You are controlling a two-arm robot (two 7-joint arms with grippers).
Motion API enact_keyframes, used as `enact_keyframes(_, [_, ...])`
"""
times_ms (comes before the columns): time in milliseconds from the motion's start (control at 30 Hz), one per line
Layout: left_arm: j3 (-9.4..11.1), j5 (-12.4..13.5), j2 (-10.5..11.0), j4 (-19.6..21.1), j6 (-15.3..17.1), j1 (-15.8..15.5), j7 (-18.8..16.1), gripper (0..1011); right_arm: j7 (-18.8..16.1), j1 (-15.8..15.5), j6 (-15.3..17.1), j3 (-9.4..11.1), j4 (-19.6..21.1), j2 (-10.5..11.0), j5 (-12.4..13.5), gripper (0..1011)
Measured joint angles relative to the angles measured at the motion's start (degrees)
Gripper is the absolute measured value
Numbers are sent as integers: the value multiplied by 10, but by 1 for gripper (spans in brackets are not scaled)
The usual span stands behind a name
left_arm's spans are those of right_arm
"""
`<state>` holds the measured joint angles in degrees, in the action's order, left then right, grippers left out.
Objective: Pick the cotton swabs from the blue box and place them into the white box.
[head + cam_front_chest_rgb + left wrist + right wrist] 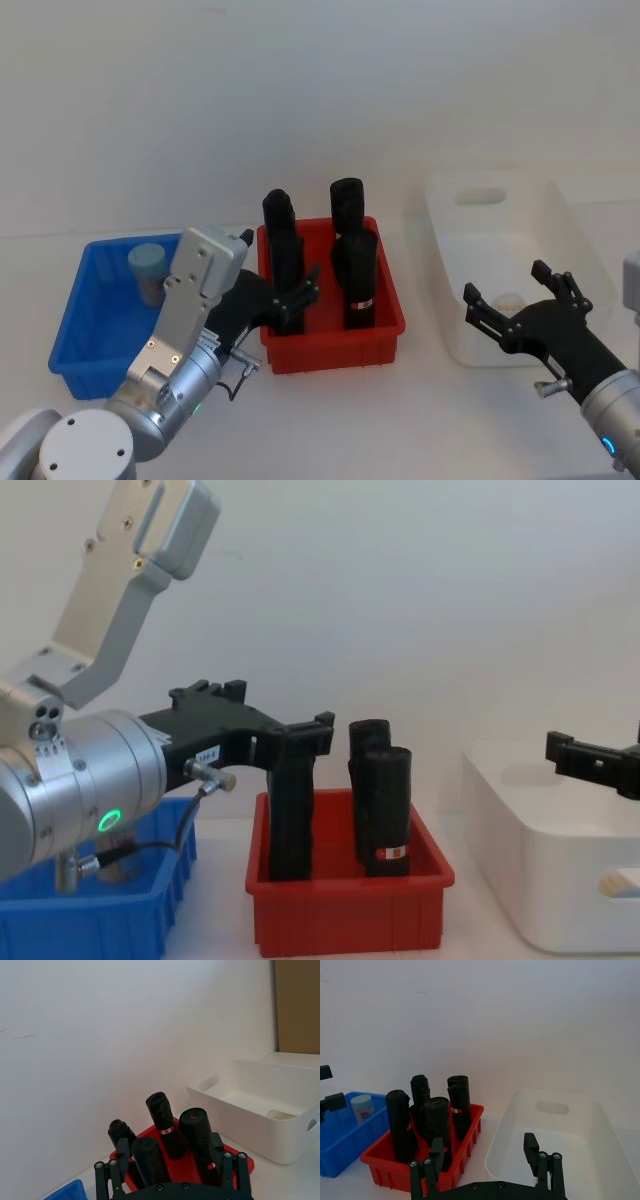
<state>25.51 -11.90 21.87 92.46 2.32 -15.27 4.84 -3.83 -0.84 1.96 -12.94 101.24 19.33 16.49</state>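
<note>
Head view. At the left, the blue box [85,375], low and of bright plastic, with one of the cotton swabs [148,272] upright in its far part: a small cylinder under a pale blue round lid. In the middle, a red bin [335,350] of glossy plastic, with four tall black packs [358,280] standing in it. At the right, the white box [445,250], smooth and round-cornered, with an oval handle cutout in its far wall and a small pale thing [510,298] on its floor, too blurred to name. Over the red bin's near-left part, the left gripper [300,295], spread and grasping nothing; contact with the nearest pack unclear. Above the white box's near end, the right gripper [505,295], likewise spread and empty.

Left wrist view. Black fingers [114,1175] wide apart, with the packs and the red bin beyond them and the white box farther right.

Right wrist view. Slim dark fingers parted above the white box's near rim; the cotton swabs, banded pinkish, inside the blue box at the left.

Chest view. Left gripper level with the pack tops; ribbed vertical walls on the blue box; right gripper above the white box.
</note>
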Motion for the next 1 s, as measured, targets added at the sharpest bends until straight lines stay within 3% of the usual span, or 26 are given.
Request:
enact_keyframes(267, [5,4,1,7,-14,16,-39,1004,0,0,0,0,0,0,0,1002])
enact_keyframes(733, [5,4,0,8,-16,17,-42,1004,-10,9,-2,0,-11,-4,-2,1002])
enact_keyframes(1000, [5,4,0,7,-15,17,-42,1004,-32,34,-6,-1,-41,-14,-12,1002])
